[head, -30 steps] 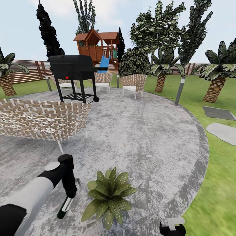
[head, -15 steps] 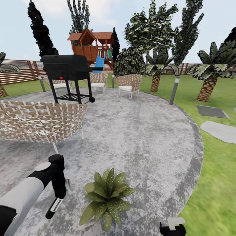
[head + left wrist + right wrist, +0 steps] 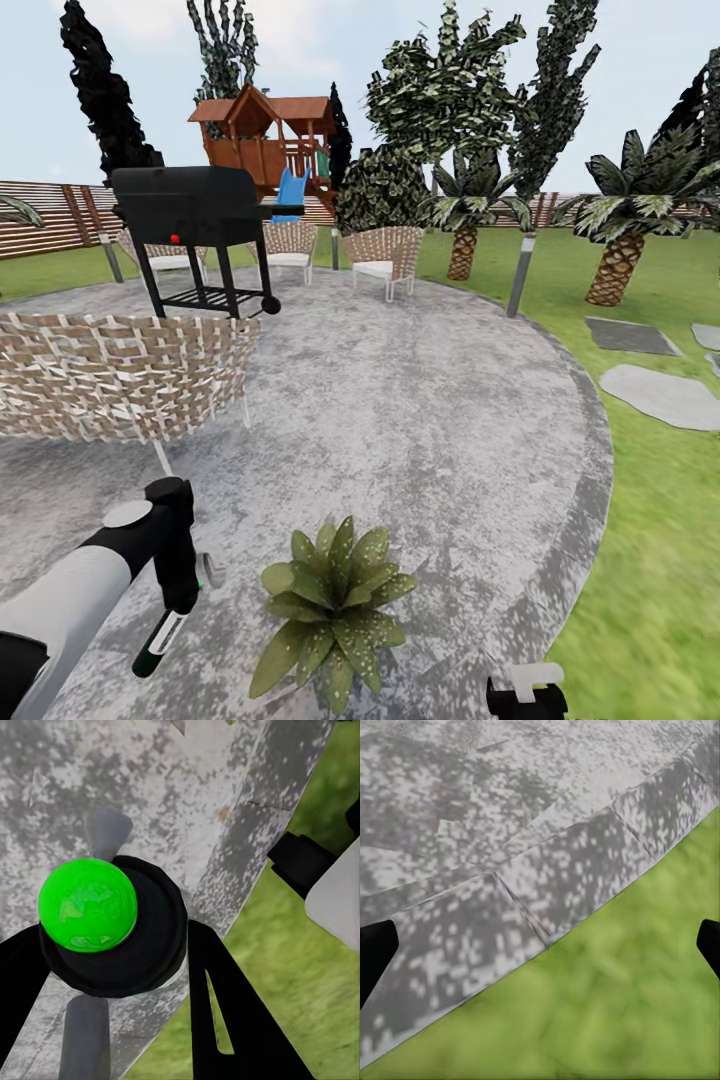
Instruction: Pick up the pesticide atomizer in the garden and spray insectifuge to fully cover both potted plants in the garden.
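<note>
Held the pesticide atomizer (image 3: 105,922) pinched in the left gripper (image 3: 165,625), just beside the potted plant (image 3: 333,610). Right gripper (image 3: 527,690) spread. Spraying step; needed aiming at leaves.

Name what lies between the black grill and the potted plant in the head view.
Bare grey paving lies between the grill and the potted plant, in the head view.

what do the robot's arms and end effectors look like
The left arm is a pale grey-white tube with a black elbow end, a round grey cap and a black wrist section. The left end effector has black fingers, one with a slim triangular cutout. The right end effector shows black fingertips.
</note>
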Tool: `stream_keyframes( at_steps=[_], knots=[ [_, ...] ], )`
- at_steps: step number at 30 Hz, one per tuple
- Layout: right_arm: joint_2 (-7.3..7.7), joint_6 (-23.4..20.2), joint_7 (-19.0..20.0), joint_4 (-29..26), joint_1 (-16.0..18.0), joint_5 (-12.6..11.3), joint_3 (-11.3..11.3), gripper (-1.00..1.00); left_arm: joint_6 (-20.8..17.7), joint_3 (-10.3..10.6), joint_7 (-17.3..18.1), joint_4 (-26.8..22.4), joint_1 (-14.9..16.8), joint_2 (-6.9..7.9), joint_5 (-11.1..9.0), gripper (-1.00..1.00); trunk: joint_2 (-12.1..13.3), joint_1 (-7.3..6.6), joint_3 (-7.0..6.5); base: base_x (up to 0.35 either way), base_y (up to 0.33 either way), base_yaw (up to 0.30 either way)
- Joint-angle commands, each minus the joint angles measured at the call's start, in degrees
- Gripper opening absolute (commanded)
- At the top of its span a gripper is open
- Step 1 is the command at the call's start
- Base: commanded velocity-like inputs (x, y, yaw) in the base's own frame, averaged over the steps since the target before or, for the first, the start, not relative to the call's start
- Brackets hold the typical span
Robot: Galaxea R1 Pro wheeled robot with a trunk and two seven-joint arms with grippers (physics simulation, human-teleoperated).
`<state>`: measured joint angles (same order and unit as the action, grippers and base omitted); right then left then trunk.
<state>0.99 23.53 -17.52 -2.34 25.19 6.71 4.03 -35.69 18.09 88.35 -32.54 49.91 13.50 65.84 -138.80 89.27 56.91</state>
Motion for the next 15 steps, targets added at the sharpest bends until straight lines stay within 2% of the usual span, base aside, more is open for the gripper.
stream_keyframes(
  at_steps=[1, 4, 6, 10, 15],
  knots=[
    [0.00, -0.1, -0.6, 0.1, 0.0, 0.5, 0.4, 1.00, -0.6, 0.3, 0.0, -0.1, 0.0, -0.26, 0.0, -1.00, 0.0, -0.01, 0.06, 0.000, 0.000, -0.016],
    [0.00, -0.1, -0.6, 0.1, 0.0, 0.5, 0.4, 1.00, -0.6, 0.2, -0.8, -0.1, 0.0, -0.62, -0.1, -1.00, 0.0, -0.01, 0.06, 0.000, 0.000, -0.007],
    [0.02, -0.1, -0.6, 0.1, 0.0, 0.5, 0.4, 1.00, -0.7, 0.0, -3.6, 0.0, 0.0, -0.68, -0.1, -1.00, 0.0, -0.01, 0.06, -0.064, 0.090, -0.001],
    [0.03, -0.1, -0.6, 0.1, 0.0, 0.5, 0.4, 1.00, -0.7, -0.2, -5.2, 1.0, 0.0, -0.76, -0.3, -1.00, 0.0, -0.01, 0.06, -0.129, 0.234, 0.000],
    [0.07, -0.1, -0.6, 0.1, 0.0, 0.5, 0.4, 1.00, -0.7, -0.2, -5.5, 1.8, -0.6, -1.66, -0.5, -1.00, 0.0, -0.01, 0.06, -0.020, 0.242, 0.000]
  ],
)
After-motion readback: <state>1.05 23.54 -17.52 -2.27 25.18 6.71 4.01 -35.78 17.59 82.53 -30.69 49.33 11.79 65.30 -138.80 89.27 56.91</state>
